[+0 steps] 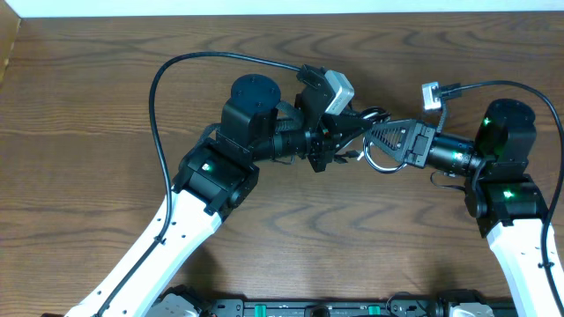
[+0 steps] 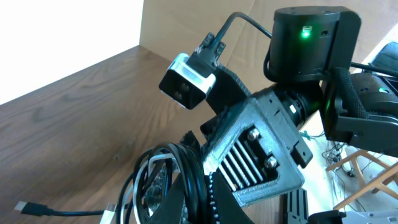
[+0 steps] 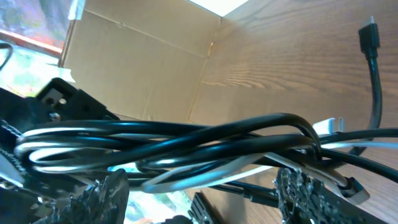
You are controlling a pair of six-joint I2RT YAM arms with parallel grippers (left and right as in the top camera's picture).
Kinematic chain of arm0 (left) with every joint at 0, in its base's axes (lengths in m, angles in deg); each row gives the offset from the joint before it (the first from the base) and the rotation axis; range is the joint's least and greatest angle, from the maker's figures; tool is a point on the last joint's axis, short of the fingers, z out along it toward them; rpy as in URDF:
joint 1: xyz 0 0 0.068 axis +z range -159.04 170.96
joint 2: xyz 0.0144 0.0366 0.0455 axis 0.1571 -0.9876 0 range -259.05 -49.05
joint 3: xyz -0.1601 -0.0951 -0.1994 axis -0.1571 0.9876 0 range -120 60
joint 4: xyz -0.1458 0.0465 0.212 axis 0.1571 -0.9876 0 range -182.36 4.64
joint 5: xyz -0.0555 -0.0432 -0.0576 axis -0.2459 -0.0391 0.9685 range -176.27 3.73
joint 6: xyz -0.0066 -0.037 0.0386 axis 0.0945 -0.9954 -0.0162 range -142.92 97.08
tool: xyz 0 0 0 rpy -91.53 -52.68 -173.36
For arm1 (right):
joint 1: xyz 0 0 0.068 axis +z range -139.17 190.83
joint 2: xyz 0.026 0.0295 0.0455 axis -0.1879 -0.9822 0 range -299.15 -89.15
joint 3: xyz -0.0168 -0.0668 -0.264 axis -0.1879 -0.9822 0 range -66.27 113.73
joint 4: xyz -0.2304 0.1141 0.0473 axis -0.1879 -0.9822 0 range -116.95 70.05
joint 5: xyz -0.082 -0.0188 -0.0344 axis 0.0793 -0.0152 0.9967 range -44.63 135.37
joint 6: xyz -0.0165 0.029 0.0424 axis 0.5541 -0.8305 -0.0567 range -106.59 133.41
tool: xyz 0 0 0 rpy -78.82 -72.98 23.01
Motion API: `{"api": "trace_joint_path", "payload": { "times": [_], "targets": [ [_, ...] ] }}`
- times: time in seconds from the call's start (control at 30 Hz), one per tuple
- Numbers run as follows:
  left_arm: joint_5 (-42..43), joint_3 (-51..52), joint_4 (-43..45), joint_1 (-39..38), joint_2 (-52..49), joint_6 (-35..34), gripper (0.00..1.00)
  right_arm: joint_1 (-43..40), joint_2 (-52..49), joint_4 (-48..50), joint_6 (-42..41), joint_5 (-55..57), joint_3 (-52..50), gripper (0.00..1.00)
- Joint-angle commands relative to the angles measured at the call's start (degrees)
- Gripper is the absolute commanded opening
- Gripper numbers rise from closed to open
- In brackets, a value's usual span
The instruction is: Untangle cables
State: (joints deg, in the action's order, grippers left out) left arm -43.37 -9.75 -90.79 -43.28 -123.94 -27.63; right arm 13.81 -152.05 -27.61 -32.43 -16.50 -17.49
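The black and white cables (image 1: 380, 165) hang as one looped bundle between my two grippers at the table's middle, lifted off the wood. My left gripper (image 1: 345, 134) is shut on the black loops; in the left wrist view its fingers (image 2: 200, 198) pinch the coil (image 2: 142, 179), with a white plug (image 2: 109, 211) and a black plug (image 2: 26, 208) trailing left. My right gripper (image 1: 374, 137) faces it, almost touching. In the right wrist view its fingers (image 3: 205, 193) are wide apart, and the bundle (image 3: 186, 140) runs across just above them. A black plug end (image 3: 369, 31) sticks up at the right.
A cardboard box (image 1: 8, 46) stands at the far left edge of the wooden table (image 1: 106, 106). The arms' thick black cables (image 1: 157, 97) arch over the table behind the grippers. The arm bases sit along the front edge (image 1: 300, 308).
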Motion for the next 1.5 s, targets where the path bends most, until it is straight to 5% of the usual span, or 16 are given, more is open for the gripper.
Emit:
{"api": "trace_joint_path", "payload": {
  "times": [0.0, 0.73, 1.17, 1.3, 1.47],
  "targets": [
    [-0.3, -1.0, 0.4, -0.2, 0.0, -0.5, 0.07, 0.2, 0.0, 1.8, -3.9, 0.6, -0.1, 0.72],
    [7.7, -1.0, 0.2, -0.3, 0.0, -3.5, 0.07, 2.0, 0.0, 2.1, -8.2, 7.8, -0.1, 0.62],
    [7.4, -1.0, 0.5, -4.9, 0.0, 0.6, 0.07, 4.0, 0.0, 1.9, -8.6, 8.4, -0.1, 0.55],
    [7.5, -1.0, 0.4, -5.1, 0.0, 0.6, 0.08, 4.0, 0.0, 1.9, -8.6, 8.4, -0.1, 0.45],
    [7.4, -1.0, 0.4, -5.1, 0.0, 0.6, 0.08, 4.0, 0.0, 1.8, -8.5, 8.4, -0.1, 0.04]
  ]
}}
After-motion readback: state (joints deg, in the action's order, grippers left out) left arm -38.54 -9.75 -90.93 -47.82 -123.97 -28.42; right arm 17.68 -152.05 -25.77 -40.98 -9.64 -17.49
